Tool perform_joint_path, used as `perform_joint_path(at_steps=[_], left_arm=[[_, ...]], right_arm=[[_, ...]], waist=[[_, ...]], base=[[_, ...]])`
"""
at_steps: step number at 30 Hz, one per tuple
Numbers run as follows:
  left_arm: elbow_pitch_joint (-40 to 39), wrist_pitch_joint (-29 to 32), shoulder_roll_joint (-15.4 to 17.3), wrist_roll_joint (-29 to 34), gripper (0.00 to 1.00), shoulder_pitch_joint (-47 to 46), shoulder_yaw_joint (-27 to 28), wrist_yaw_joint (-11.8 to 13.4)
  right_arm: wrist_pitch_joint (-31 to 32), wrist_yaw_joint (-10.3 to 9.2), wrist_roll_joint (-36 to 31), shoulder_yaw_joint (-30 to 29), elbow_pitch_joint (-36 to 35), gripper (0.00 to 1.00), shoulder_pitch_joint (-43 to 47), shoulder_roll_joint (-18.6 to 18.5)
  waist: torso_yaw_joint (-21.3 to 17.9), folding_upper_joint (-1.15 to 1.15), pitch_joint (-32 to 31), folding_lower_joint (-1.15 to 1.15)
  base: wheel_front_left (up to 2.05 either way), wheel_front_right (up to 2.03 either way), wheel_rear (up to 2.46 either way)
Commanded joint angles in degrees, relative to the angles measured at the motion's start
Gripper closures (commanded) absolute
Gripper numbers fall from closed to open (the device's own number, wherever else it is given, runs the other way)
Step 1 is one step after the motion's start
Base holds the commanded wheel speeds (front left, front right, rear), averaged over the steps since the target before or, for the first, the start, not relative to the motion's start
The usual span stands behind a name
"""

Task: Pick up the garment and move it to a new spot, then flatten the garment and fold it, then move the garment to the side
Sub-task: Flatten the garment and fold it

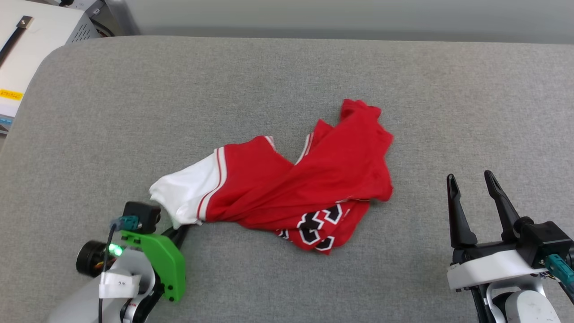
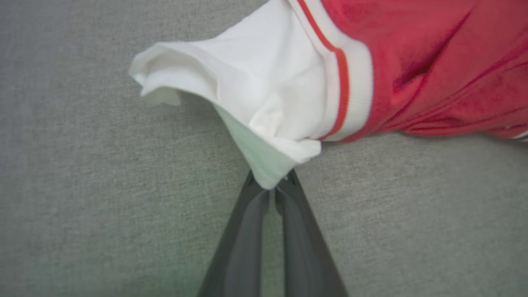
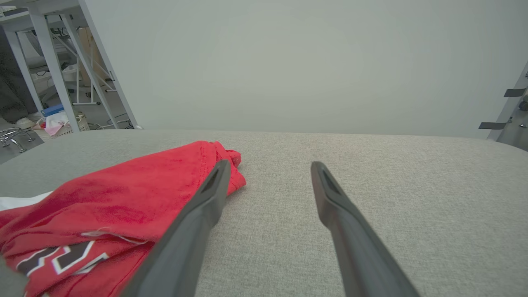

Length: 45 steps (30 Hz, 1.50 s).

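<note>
The garment [image 1: 309,179] lies crumpled on the grey padded table [image 1: 287,76], a red jersey with a white sleeve toward the lower left and black white-outlined print at its near edge. My left gripper [image 1: 181,228] is shut on the garment's white sleeve hem, its tips under the cloth. The left wrist view shows the white sleeve [image 2: 255,95] pinched between my two closed fingers at the left gripper [image 2: 272,186]. My right gripper [image 1: 471,179] stands open at the lower right, apart from the garment. From the right wrist, the garment [image 3: 123,198] lies left of the open right gripper [image 3: 270,165].
A white cabinet [image 1: 31,40] stands off the table's far left corner. White table legs and a basket [image 3: 62,119] on the floor appear beyond the table's far left. A pale wall runs behind the table.
</note>
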Motion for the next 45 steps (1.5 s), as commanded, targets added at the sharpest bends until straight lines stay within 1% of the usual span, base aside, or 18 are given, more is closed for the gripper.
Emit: perform_joint_path(at_steps=[1,6,7,8,11,14,18,20,24,27,30,32,37,40,42,45], left_arm=[[1.33,-0.30,0.39,-0.91,1.00,1.40,0.19,-0.18],[4.84,-1.41,-1.44,-1.92,1.00,3.02,-0.04,-1.22],[5.43,-2.12,-1.97,-2.00,0.73,3.13,0.10,-1.25],[5.86,-3.32,-2.44,-1.80,0.00,3.06,0.39,-0.96],[6.21,-6.67,-3.43,-0.89,0.00,2.94,2.20,0.88],[4.86,-8.25,-3.99,1.63,0.00,3.10,6.18,4.55],[-3.05,-8.37,-4.50,9.76,0.00,5.55,16.83,9.40],[-7.37,-8.38,-5.06,14.17,0.00,8.28,21.43,11.05],[-14.52,-8.39,-6.83,21.66,0.00,13.44,28.65,12.36],[-19.12,-8.39,-8.77,26.35,0.00,16.55,32.32,13.13],[-22.90,-8.39,-10.96,31.13,0.00,19.07,35.48,13.33],[-24.59,-8.39,-12.34,33.91,0.00,20.30,37.30,12.95],[-26.73,-8.40,-16.60,38.81,0.00,22.29,41.02,10.88],[-26.81,-8.40,-19.06,40.98,0.00,22.82,43.15,8.93],[-26.83,-8.40,-20.56,42.28,0.00,23.01,44.25,7.64],[-26.92,-8.40,-22.82,44.23,0.00,23.09,45.66,5.84]], right_arm=[[-0.34,-0.04,-0.36,-0.06,0.15,0.00,0.66,-0.12],[-0.34,-0.04,-0.57,-0.30,0.46,0.00,1.34,-0.12],[-0.34,-0.04,-0.58,-0.32,0.52,0.00,1.55,-0.12],[-0.34,-0.04,-0.59,-0.30,0.61,0.00,1.75,-0.12],[-0.34,-0.04,-0.49,-0.22,0.81,0.00,2.16,-0.12],[-0.34,-0.04,-0.23,-0.83,0.78,0.00,2.76,-0.12],[-0.34,-0.04,-0.52,-1.70,0.21,0.00,3.27,-0.12],[-0.34,-0.04,-0.89,-2.33,-0.35,0.00,3.23,-0.12],[-0.34,-0.04,-2.47,-3.51,-1.60,0.00,2.16,-0.12],[-0.34,-0.04,-3.73,-4.36,-2.85,0.00,0.18,-0.44],[-0.34,-0.04,-3.90,-4.49,-3.77,0.00,-3.08,-2.38],[-0.34,-0.04,-2.69,-4.66,-3.45,0.00,-5.64,-3.59],[-0.34,-0.04,-1.49,-1.07,-0.93,0.00,-13.01,-9.87],[-0.34,-0.04,1.12,3.38,2.68,0.00,-18.04,-14.13],[0.72,-0.04,2.84,7.39,5.14,0.00,-21.70,-17.32],[6.83,-0.04,7.14,14.29,6.98,0.00,-27.20,-21.41]], waist=[[0.12,0.00,-0.30,0.00],[0.74,0.00,-1.33,0.00],[0.92,0.00,-1.67,0.00],[1.07,0.00,-2.05,0.00],[1.41,0.00,-3.21,0.00],[2.01,0.00,-4.50,0.00],[2.75,0.00,-5.79,0.00],[2.95,0.00,-6.30,0.00],[3.15,0.00,-6.75,0.00],[3.18,0.00,-6.64,0.00],[3.22,0.00,-6.19,0.00],[3.30,0.00,-5.83,0.00],[3.91,0.00,-4.67,0.00],[4.53,0.00,-3.84,0.00],[5.04,0.00,-3.19,0.00],[5.94,0.00,-2.13,0.00]], base=[[0.00,0.00,0.00],[0.00,0.00,0.00],[0.00,0.00,0.00],[0.00,0.00,0.00],[0.00,0.00,0.00],[0.00,0.00,0.00],[0.00,0.00,0.00],[0.00,0.00,0.00],[0.00,0.00,0.00],[0.00,0.00,0.00],[0.00,0.00,0.00],[0.00,0.00,0.00],[0.00,0.00,0.00],[0.00,0.00,0.00],[0.00,0.00,0.00],[0.00,0.00,0.00]])
